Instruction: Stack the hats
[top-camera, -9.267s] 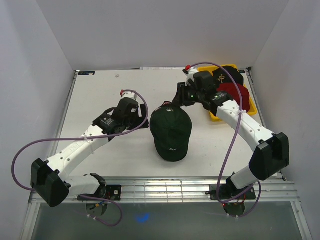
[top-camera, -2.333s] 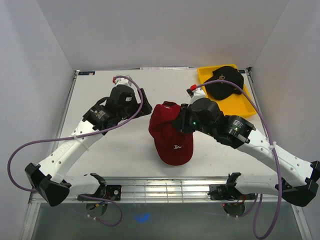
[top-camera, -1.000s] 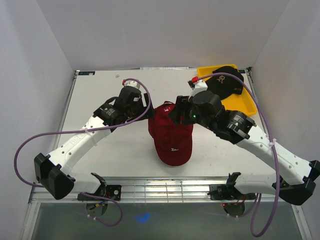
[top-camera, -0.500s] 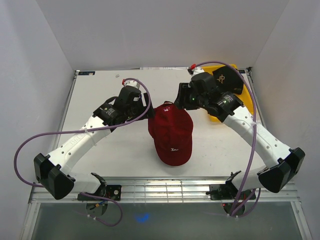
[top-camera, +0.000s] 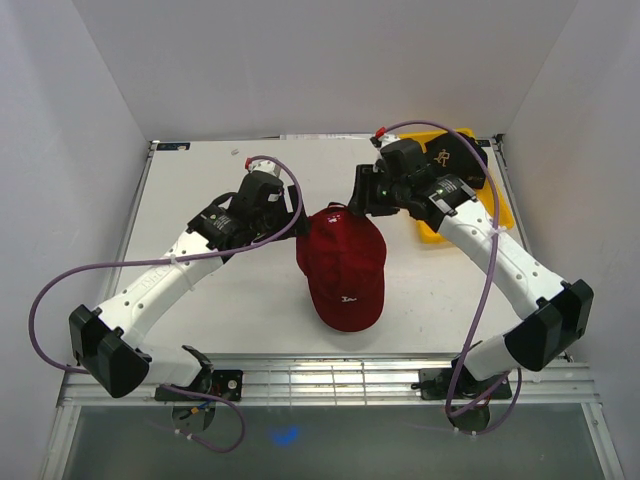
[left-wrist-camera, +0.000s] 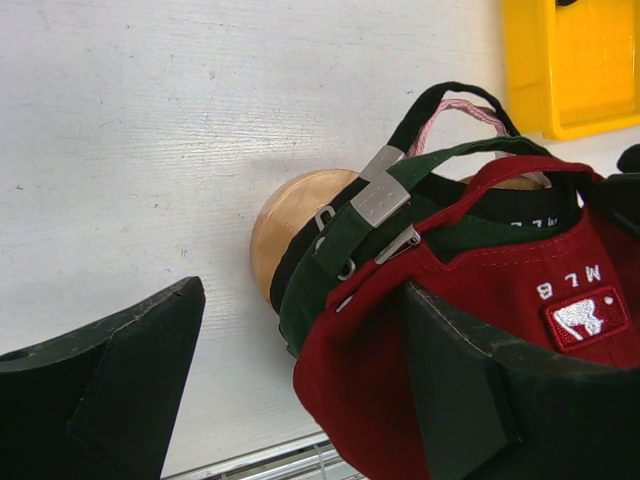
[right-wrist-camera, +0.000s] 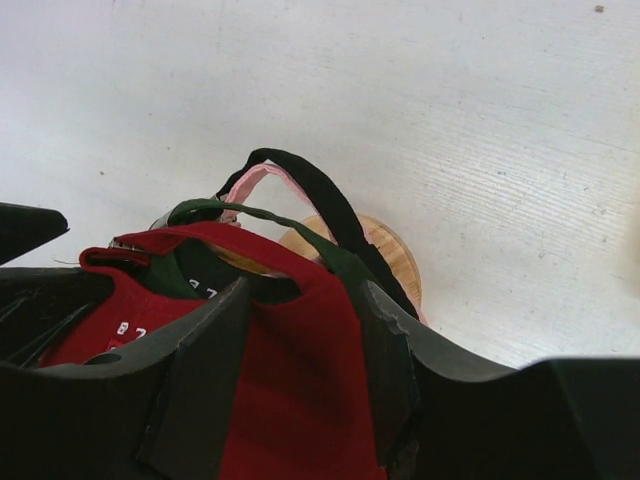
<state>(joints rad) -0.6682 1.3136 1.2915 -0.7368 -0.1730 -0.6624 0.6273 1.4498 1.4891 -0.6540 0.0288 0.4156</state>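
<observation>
Seen from above, the red cap (top-camera: 343, 268) sits mid-table (top-camera: 200, 180), its long axis running far to near and its brim toward the near edge. A black cap (top-camera: 457, 160) lies in the yellow tray (top-camera: 428, 232). The left wrist view shows the left gripper (left-wrist-camera: 300, 295) with fingers wide apart, by the wooden stand (left-wrist-camera: 285, 225). In the right wrist view the right gripper (right-wrist-camera: 302, 290) has its fingers apart, straddling the red cap's back.
</observation>
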